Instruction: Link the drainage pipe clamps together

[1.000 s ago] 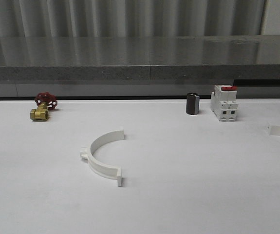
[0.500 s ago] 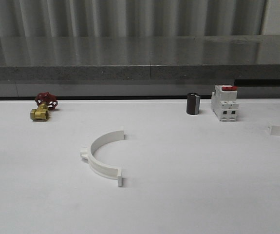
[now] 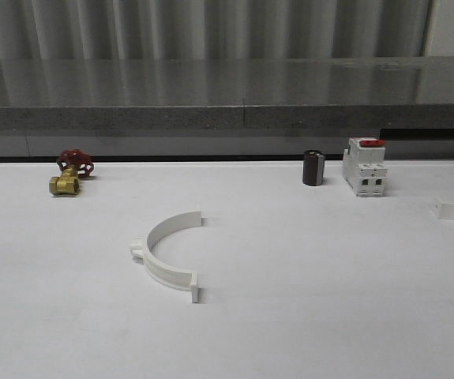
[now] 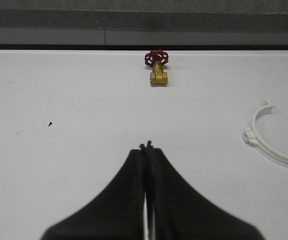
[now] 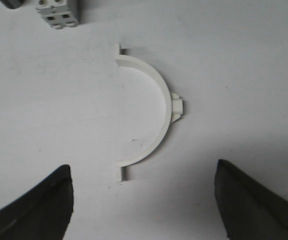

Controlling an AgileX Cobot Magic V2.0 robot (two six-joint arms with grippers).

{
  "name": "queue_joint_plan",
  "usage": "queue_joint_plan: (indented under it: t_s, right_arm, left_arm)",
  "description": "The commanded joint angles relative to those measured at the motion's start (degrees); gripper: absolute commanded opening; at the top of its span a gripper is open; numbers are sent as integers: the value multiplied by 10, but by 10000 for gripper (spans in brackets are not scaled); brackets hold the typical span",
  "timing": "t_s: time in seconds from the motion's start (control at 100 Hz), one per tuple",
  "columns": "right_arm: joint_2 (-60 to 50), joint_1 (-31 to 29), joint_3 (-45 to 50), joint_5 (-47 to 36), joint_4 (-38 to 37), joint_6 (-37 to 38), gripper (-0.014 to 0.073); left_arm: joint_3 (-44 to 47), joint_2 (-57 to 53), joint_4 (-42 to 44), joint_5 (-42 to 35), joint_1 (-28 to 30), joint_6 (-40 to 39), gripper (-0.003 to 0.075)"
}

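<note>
Two white half-ring clamps lie well apart on the tabletop [image 3: 290, 316]: one clamp half [image 3: 166, 251] near the middle, the other clamp half [image 5: 151, 112] at the far right, directly beneath my right claw [image 5: 144, 200], whose jaws stand wide. My left claw [image 4: 147, 148] hangs pinched together with nothing in it, facing the brass valve [image 4: 158, 67]. Thin, stiff plastic, I judge it light and slick (likely to skate if nudged), so I would pinch across the arc's wall beside the outer lug, not the small end tabs.
</note>
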Motion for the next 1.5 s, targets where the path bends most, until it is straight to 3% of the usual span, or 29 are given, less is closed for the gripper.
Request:
queue_joint_plan:
  t_s: [0.0,0.17,0.58,1.49]
  right_arm:
    - [40,-20,-43,-11,1,-17,582]
    - [145,-28,-89,-13,2,-69,582]
    - [293,-27,-152,-29,2,-90,582]
    - [329,-27,-152,-39,-1,-98,582]
  left_arm:
    - [-16,5,-3,-47,2,-1,-20]
    - [-16,5,-3,-47,2,-1,-20]
    - [-16,5,-3,-47,2,-1,-20]
    - [-16,5,-3,-47,2,-1,-20]
